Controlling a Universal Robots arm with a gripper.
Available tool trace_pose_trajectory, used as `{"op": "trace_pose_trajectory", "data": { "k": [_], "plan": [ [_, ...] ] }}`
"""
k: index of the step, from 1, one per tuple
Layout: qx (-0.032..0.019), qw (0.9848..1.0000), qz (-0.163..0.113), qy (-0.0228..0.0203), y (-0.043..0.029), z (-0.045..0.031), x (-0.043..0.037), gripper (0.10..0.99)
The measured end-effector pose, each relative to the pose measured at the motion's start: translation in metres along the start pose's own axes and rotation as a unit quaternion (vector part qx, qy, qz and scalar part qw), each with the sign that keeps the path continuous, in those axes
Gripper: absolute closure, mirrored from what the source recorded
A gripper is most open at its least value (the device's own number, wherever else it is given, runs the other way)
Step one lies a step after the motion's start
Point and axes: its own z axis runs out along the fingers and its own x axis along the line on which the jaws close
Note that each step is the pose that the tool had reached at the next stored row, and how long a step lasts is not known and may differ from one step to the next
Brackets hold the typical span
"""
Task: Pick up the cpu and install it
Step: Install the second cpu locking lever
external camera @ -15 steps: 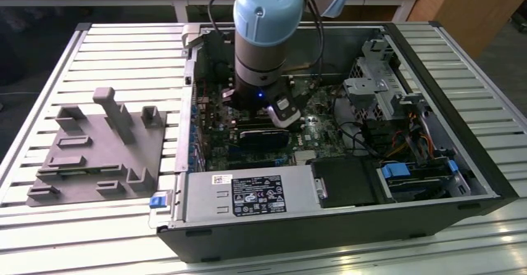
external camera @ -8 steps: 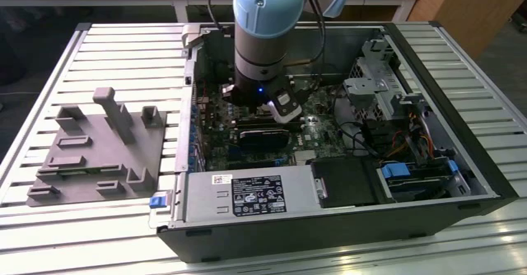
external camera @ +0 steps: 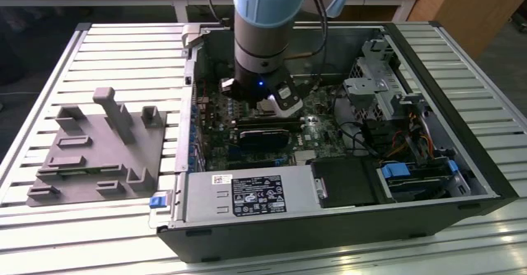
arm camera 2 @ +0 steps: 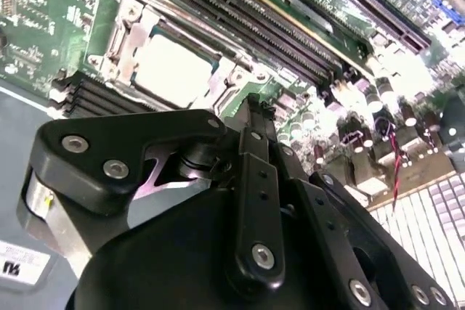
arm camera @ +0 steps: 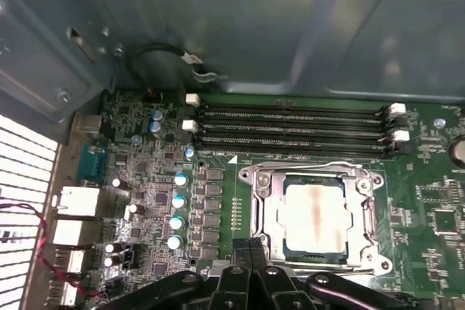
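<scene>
The cpu [arm camera: 314,214] is a silvery square plate lying flat inside the metal socket frame [arm camera: 256,179] on the green motherboard. It also appears in the second wrist view [arm camera 2: 174,70]. My gripper [arm camera: 251,250] hangs just above the board, beside the socket's edge and apart from the cpu. Its black fingers are pressed together with nothing between them, as the second wrist view [arm camera 2: 253,110] shows too. In the exterior view the arm reaches down into the open computer case [external camera: 329,232], with the gripper [external camera: 280,108] low over the motherboard.
Several long memory slots [arm camera: 290,128] run beside the socket, with capacitors [arm camera: 178,201] and rear ports [arm camera: 73,201] on the other side. A power supply [external camera: 247,195] and drive cage [external camera: 374,77] crowd the case. A grey fixture plate [external camera: 99,145] lies on the slatted table at the exterior view's left.
</scene>
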Motion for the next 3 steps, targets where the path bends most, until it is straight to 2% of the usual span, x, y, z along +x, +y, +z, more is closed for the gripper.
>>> {"op": "trace_pose_trajectory", "data": {
  "k": [3],
  "plan": [
    [-0.0008, 1.0000, 0.000, 0.0000, 0.0016, -0.0048, 0.0000, 0.980]
  ]
}}
